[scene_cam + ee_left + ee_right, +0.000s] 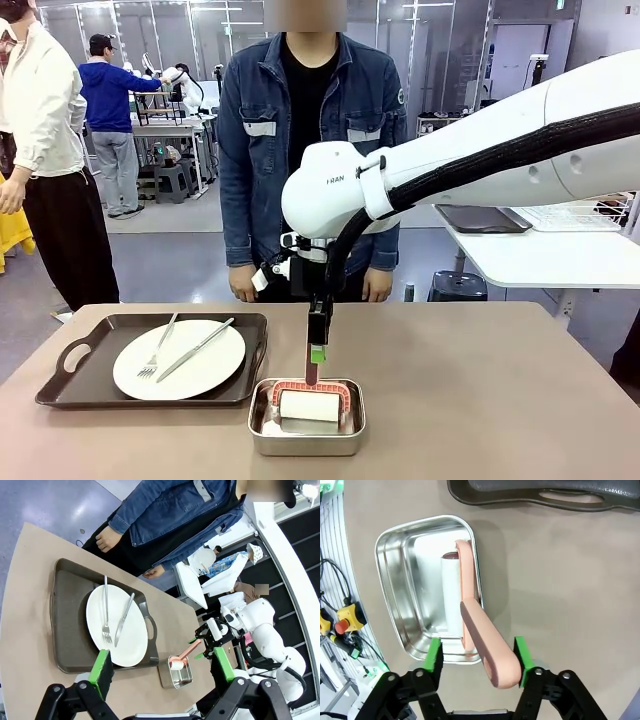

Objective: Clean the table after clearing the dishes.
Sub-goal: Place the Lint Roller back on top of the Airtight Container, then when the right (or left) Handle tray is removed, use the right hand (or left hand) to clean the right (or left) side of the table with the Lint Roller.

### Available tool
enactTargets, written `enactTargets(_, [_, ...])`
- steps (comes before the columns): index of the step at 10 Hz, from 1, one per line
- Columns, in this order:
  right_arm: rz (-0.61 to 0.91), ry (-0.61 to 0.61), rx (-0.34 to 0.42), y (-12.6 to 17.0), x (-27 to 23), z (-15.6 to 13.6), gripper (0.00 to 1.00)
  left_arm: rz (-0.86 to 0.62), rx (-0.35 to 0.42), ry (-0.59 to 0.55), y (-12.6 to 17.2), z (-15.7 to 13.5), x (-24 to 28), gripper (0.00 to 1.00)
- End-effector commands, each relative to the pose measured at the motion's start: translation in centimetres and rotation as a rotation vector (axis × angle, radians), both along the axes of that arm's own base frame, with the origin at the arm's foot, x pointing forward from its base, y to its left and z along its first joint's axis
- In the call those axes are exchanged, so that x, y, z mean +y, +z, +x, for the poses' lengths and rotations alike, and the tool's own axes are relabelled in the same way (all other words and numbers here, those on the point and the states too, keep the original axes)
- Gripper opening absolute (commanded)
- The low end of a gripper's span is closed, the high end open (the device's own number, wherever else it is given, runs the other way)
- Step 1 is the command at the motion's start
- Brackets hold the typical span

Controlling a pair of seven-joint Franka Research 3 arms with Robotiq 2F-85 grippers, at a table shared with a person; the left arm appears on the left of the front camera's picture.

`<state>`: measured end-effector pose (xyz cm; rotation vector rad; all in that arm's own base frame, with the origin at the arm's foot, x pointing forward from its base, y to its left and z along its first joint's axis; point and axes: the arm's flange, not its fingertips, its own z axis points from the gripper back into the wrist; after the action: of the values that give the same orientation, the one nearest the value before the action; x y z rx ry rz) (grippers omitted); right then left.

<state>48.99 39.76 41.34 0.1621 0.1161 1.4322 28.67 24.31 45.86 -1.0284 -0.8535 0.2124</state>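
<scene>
On the brown table [500, 400], at the left, a white plate [200, 375] lies on a dark handled tray [60, 385], with a fork [158, 352] and a knife [195, 350] across it. My right gripper [317, 352] points straight down over a small steel pan [306, 440]. In the pan rests a roller [310, 405] with a white roll and a pink handle [480, 630]. That handle rises between the right gripper's [477, 655] spread green pads and leans toward one of them. My left gripper [162, 662] is open high off to the side of the plate [125, 630], with nothing between its pads.
A person in a denim jacket [310, 120] stands at the far edge, hands [243, 285] hanging down by their sides. A white side table [540, 250] stands at the right. The right half of the brown top is bare.
</scene>
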Motion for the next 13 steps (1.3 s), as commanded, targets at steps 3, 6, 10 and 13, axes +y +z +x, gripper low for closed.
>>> enactTargets(3, [0.036,0.023,-0.059,1.3,-0.8,-2.1,1.0,-0.001,-0.017,-0.009,0.2,-0.1,0.2,1.0])
enactTargets(6, [0.01,0.004,-0.034,1.4,0.0,-0.8,1.0,-0.001,-0.017,-0.009,0.2,-0.1,0.2,1.0])
enactTargets(10, [0.01,0.004,-0.034,1.4,0.0,-0.8,1.0,-0.001,-0.017,-0.009,0.2,-0.1,0.2,1.0])
enactTargets(13, [0.01,0.004,-0.034,1.4,0.0,-0.8,1.0,-0.001,-0.017,-0.009,0.2,-0.1,0.2,1.0])
